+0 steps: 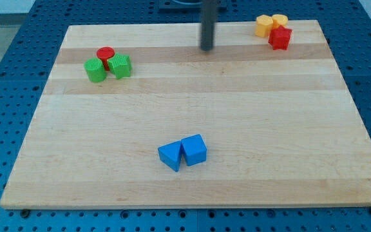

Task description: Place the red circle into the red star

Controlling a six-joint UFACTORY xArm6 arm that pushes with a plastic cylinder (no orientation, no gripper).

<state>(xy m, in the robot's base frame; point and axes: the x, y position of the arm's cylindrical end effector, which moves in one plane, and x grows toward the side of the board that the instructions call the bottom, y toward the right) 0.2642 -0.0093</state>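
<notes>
Though blurred, my tip (pixel 207 48) seemingly between red circle (pixel 105 54) and red star (pixel 279 38), touching neither; no fingers.

Green (pixel 96 70), yellow (pixel 265 25), seemingly blue (pixel 192 149) blocks

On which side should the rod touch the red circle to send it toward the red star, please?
Contact its left wall, the side facing the view's left, since the red star sits far to the view's right. The red circle stands at the top of its cluster, with two green blocks just below it. My tip must circle round first.
</notes>
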